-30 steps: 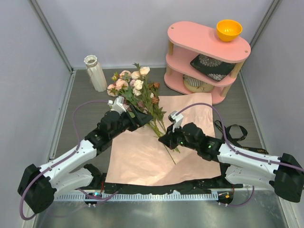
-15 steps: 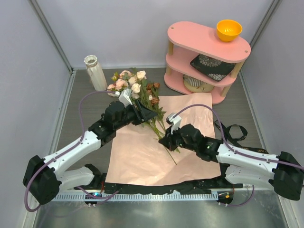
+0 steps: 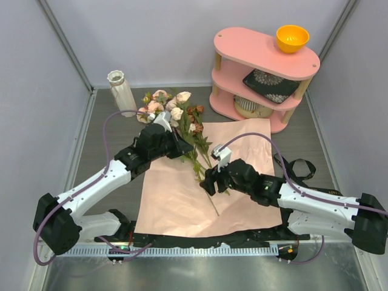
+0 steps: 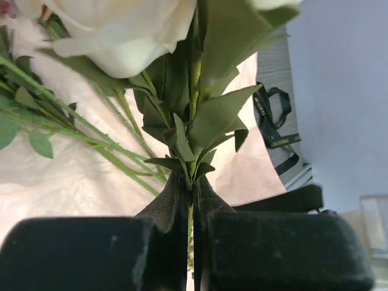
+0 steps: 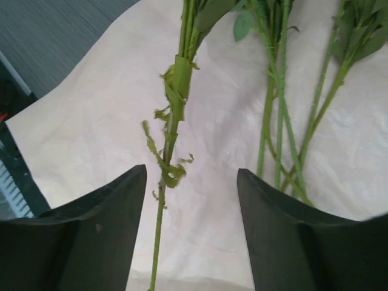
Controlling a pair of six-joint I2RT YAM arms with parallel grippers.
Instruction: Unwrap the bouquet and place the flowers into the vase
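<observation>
- Loose flowers (image 3: 179, 118) lying on the worktop (image 3: 303, 133), unwrapped, heads fanned toward its far edge left of centre, stems running back toward the near edge over the paper.
- Above them a cream rose (image 4: 115, 30), seen close in the left wrist view, its leafy stem running straight down into the fingers.
- Left gripper (image 3: 183, 148) pressed together on that cream rose's stem just below the leaves; same grip seen in the left wrist view (image 4: 190, 203), no gap left beside the stem.
- Right gripper (image 3: 208, 182) over the lower stems, fingers spread; in the right wrist view (image 5: 191, 176) nothing pinched, the cream rose's stem with frayed green tape (image 5: 173, 109) hanging between the two fingers and touching neither.
- Pink paper wrap (image 3: 176, 206) opened out flat mid-worktop, under the stems, its near edge close to the arm bases.
- Vase (image 3: 123, 92) upright in the far left corner of the worktop, near the flower heads but apart from them, with no flowers in it.
- Black ribbon (image 3: 298, 168) loose on the worktop just beyond the paper's right edge.
- Pink tiered shelf (image 3: 260, 51) in the far right corner; orange bowl (image 3: 292, 37) on its top tier, dark patterned dish (image 3: 271, 85) tilted on the middle tier.
</observation>
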